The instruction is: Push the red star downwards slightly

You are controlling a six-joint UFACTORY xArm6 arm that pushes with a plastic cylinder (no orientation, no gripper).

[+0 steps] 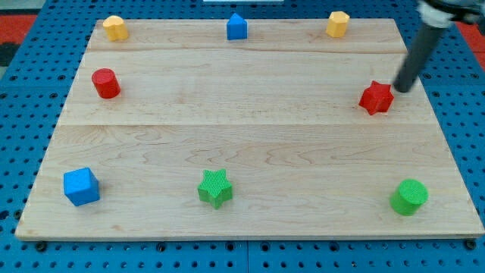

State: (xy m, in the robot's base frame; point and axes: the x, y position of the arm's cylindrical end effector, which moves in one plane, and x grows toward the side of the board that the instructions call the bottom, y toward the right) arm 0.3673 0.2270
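The red star (376, 98) lies on the wooden board (250, 136) near the view's right edge, about mid height. My tip (399, 89) is just to the upper right of the star, very close to it or touching its upper right point. The dark rod slants up to the view's top right corner.
A red cylinder (106, 83) is at the left. A yellow block (114, 27), a blue block (237, 26) and a yellow block (337, 23) line the top edge. A blue cube (81, 186), a green star (215, 188) and a green cylinder (409, 196) line the bottom.
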